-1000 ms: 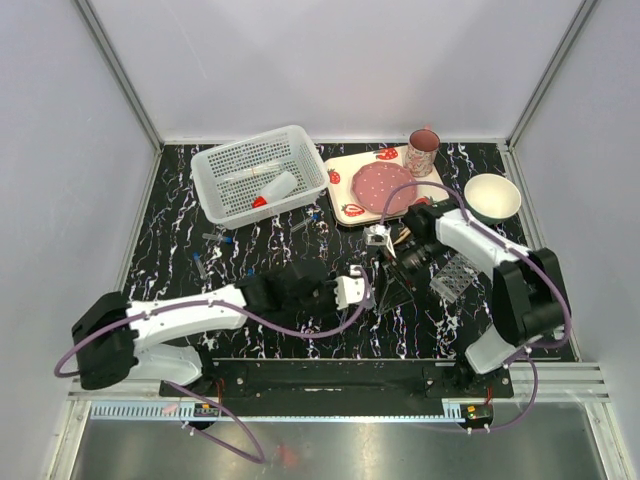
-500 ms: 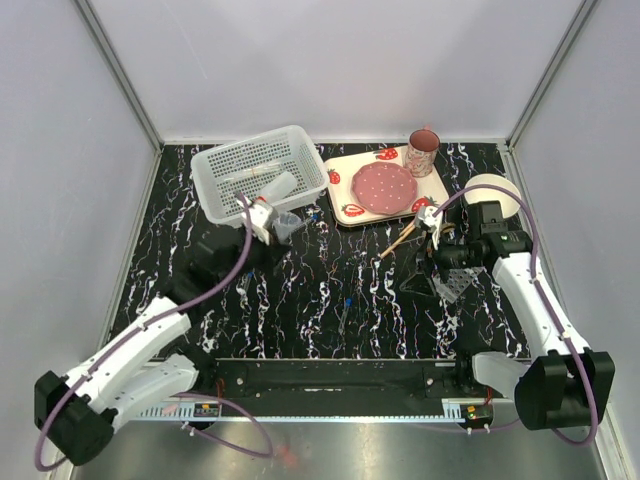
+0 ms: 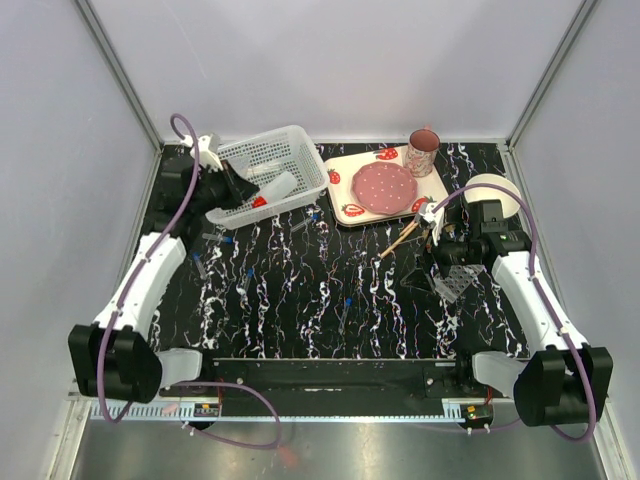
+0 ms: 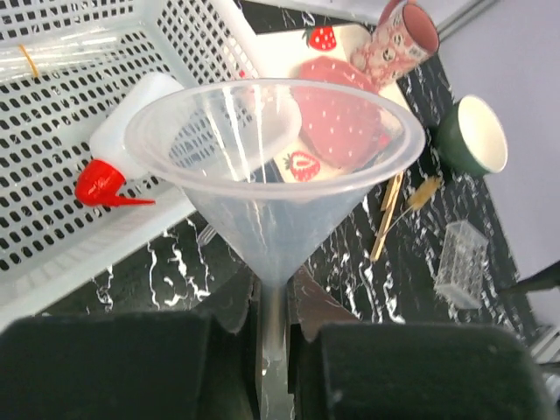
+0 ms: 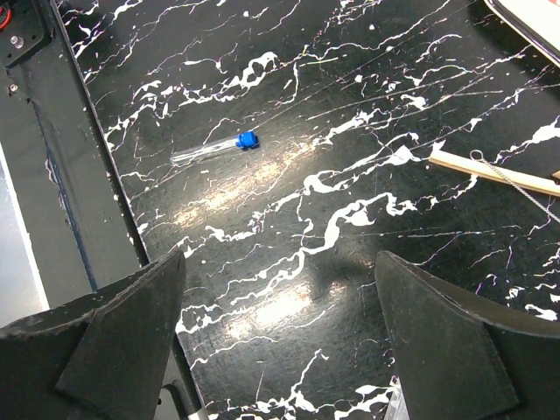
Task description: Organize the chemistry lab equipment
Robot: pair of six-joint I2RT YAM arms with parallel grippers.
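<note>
Bottle (image 4: 131,131) in basket (image 3: 262,165); left fingers (image 4: 236,317) grip funnel (image 4: 271,166) beside it. Right fingers (image 5: 114,332) apart, empty. Vials (image 5: 219,149), wooden-handled tool (image 4: 387,219), rack (image 4: 459,262) unsorted on table (image 3: 300,290).

Left end effector (image 4: 276,325), clamped on the stem of the clear funnel (image 4: 273,171), has travelled from well in front of the white basket (image 3: 300,135), past its front right corner, to its left rim. Right end effector (image 5: 280,271), fingers spread, has withdrawn farther right of the basket, uncovering the wooden-handled tool (image 3: 402,240).
</note>
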